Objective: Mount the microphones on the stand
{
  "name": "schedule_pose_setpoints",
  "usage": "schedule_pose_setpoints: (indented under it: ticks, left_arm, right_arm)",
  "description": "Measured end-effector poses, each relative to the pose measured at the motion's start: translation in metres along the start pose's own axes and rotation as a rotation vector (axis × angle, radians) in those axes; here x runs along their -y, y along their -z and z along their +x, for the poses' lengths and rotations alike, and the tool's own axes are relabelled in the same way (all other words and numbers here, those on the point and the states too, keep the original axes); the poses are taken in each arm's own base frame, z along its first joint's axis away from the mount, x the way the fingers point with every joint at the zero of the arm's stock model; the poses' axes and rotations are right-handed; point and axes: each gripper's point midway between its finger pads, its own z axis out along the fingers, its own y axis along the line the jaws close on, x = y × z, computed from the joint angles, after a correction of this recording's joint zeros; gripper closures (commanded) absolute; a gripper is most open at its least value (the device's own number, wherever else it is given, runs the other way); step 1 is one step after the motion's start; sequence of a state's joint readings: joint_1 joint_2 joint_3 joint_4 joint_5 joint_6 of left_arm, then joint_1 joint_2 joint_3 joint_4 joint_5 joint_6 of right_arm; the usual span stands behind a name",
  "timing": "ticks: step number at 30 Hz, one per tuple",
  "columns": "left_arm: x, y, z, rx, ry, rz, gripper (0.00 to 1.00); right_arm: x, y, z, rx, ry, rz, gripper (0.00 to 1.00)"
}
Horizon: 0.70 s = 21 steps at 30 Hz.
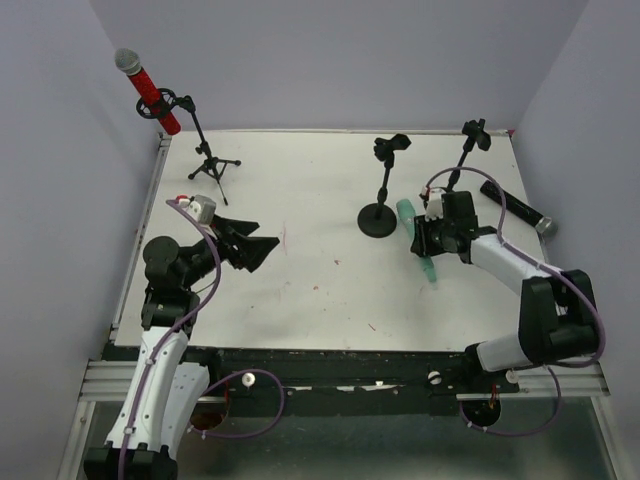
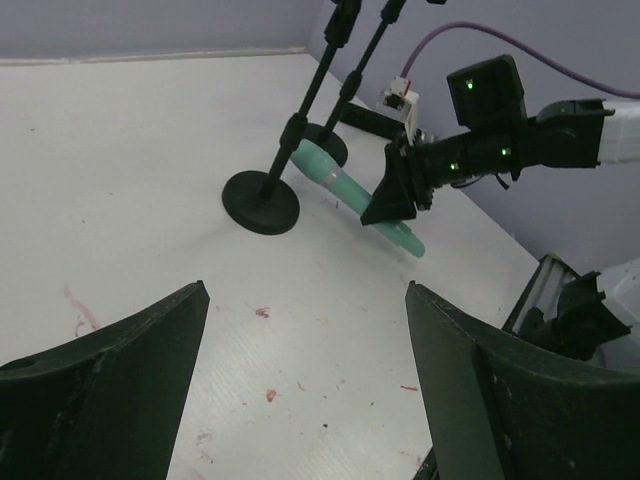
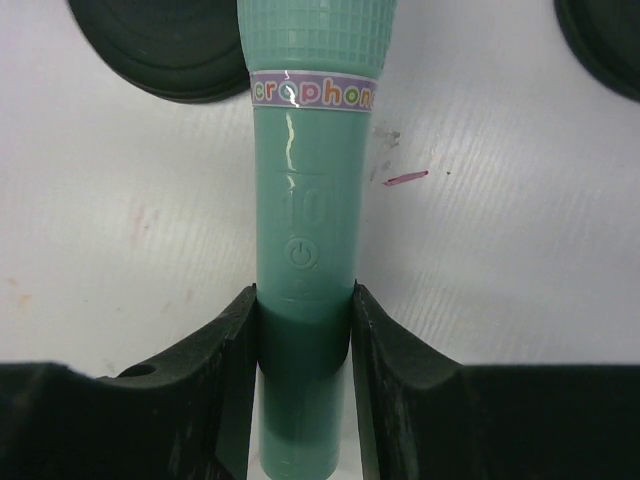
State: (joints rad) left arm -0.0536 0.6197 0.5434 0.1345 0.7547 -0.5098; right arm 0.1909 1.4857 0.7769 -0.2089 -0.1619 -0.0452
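Currently the right gripper (image 3: 303,310) is clamped on the lower handle of the mint-green microphone (image 3: 305,230). The microphone slants just beside the round-base stand (image 1: 379,218), its tail seemingly resting on the table (image 1: 300,200). The left gripper (image 2: 305,295) hangs over the table with its jaws spread wide, holding nothing. The red microphone (image 1: 150,90) sits clipped in the tripod stand (image 1: 210,160) at the far left corner. The black microphone (image 1: 515,208) lies near the right edge.

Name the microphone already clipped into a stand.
The red microphone, in the far-left tripod stand; the right gripper grips the mint-green microphone, the black microphone lies on the table.
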Motion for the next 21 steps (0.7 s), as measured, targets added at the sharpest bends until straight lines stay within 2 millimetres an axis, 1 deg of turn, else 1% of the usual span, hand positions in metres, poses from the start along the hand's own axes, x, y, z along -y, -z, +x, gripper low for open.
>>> schedule_pose_setpoints:
  ticks: [3, 5, 7, 10, 13, 16, 17, 21]
  left_arm:
    - [0.009, -0.001, 0.008, -0.008, -0.012, 0.082, 0.13]
    - [0.016, -0.004, 0.012, -0.013, -0.019, 0.133, 0.14]
    - [0.024, -0.007, 0.016, -0.024, -0.025, 0.175, 0.14]
    - [0.052, -0.018, 0.030, -0.072, -0.045, 0.271, 0.14]
    - [0.079, -0.032, 0.045, -0.101, -0.084, 0.351, 0.14]
    - [0.098, -0.057, 0.058, -0.114, -0.148, 0.415, 0.14]
    - [0.100, -0.070, 0.062, -0.115, -0.168, 0.420, 0.14]
    - [0.081, -0.124, 0.076, -0.133, -0.231, 0.387, 0.14]
  right_arm:
    - [-0.003, 0.024, -0.019, 0.083, -0.008, -0.035, 0.87]
    - [-0.001, 0.043, -0.033, 0.151, -0.015, -0.057, 0.88]
    - [-0.001, 0.060, -0.043, 0.205, -0.013, -0.090, 0.88]
    - [-0.005, 0.078, -0.049, 0.253, 0.003, -0.142, 0.89]
    - [-0.014, 0.087, -0.049, 0.265, 0.027, -0.196, 0.89]
    - [-0.020, 0.092, -0.047, 0.266, 0.034, -0.231, 0.89]
    - [-0.022, 0.094, -0.046, 0.267, 0.036, -0.240, 0.89]
    - [-0.024, 0.100, -0.048, 0.280, 0.045, -0.254, 0.89]
